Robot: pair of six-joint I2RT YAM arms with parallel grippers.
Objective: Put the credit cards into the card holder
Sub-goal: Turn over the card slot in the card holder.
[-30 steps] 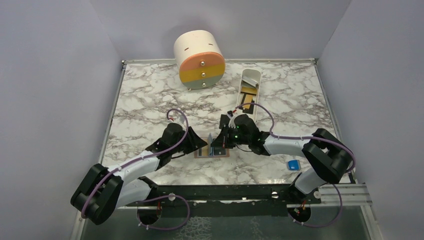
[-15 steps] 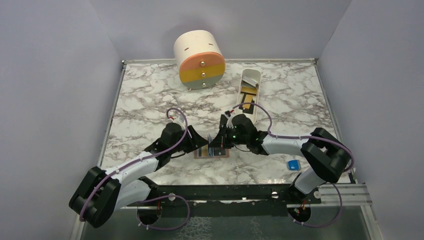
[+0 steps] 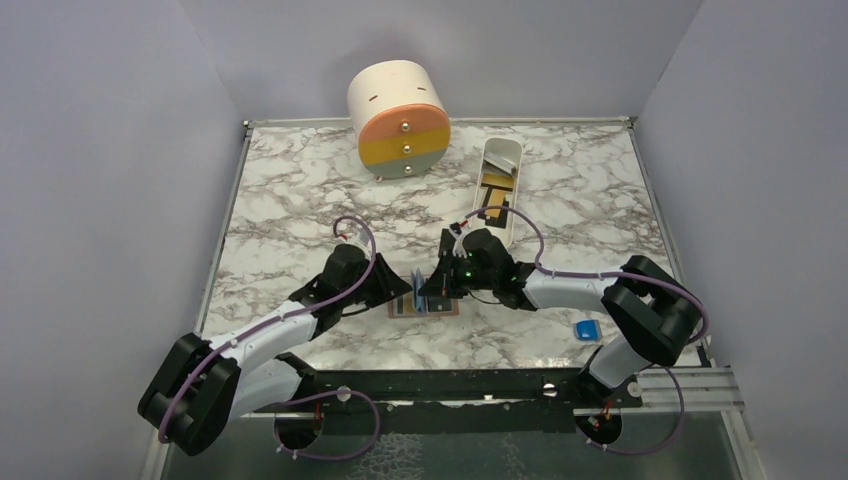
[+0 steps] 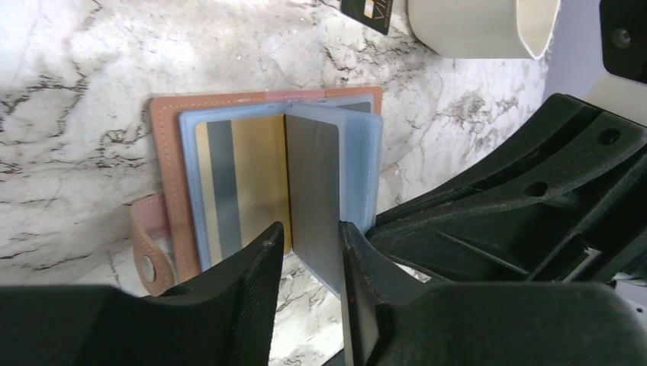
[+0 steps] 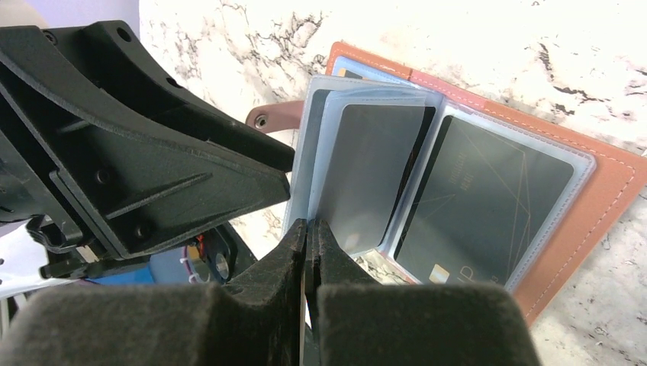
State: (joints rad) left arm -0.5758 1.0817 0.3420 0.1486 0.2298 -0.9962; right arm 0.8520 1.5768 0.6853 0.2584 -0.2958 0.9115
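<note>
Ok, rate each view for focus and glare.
Top external: evenly lit and sharp, though the card holder is tiny. Left wrist: the left gripper looms blurred, the holder is crisp. Right wrist: the right gripper is soft, the table glares white.

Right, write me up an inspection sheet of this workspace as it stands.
Surface: white-and-grey marble-patterned table top, no damage seen.
Job's things: tan-brown leather card holder lies open; its pale-blue plastic sleeves hold a dark grey plastic card and a gold-and-grey striped card. Gold and dark cards lie in the long white oblong tray.
Clutter: cream cylindrical drawer unit; small bright blue block.
Grippers: left pincer open, straddling the upright sleeve; right pincer shut on a sleeve edge.
Cables: purple cables loop over both wrists.
Surroundings: plain grey-lilac walls.
</note>
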